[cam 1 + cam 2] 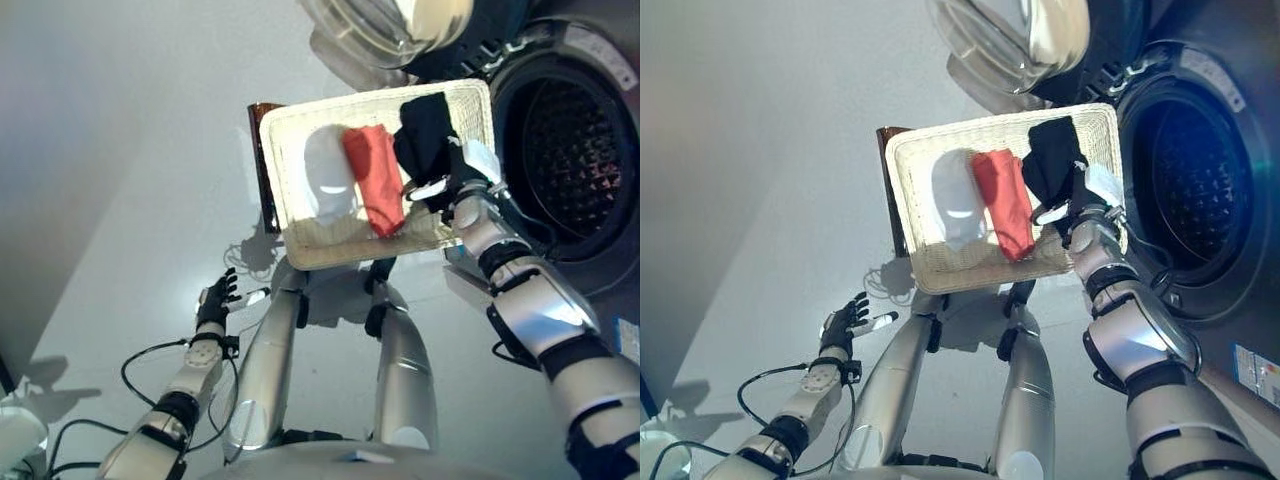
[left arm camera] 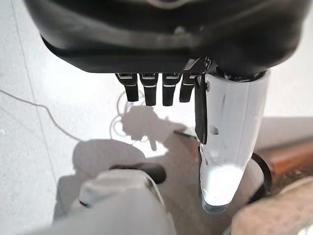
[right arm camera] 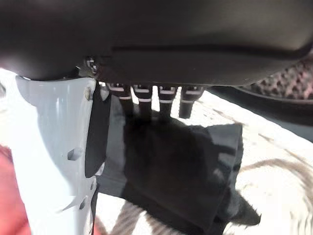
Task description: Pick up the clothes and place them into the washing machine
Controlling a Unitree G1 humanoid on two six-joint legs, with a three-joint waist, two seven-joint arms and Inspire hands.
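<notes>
A shallow wicker basket (image 1: 300,250) holds a white cloth (image 1: 328,180), a red cloth (image 1: 375,178) and a black cloth (image 1: 425,130). My right hand (image 1: 452,185) reaches into the basket's right end, at the black cloth's lower edge. In the right wrist view my right hand (image 3: 146,39) has straight fingers (image 3: 144,100) lying over the black cloth (image 3: 181,166), with the white-covered thumb (image 3: 58,161) beside it. My left hand (image 1: 215,300) hangs open over the floor, well below the basket. The left wrist view shows my left hand (image 2: 166,34) holding nothing.
The basket rests on a dark brown box (image 1: 262,160). The washing machine's open drum (image 1: 580,170) is right of the basket, and its open glass door (image 1: 400,25) stands above the basket's far edge. Grey floor (image 1: 130,200) lies to the left.
</notes>
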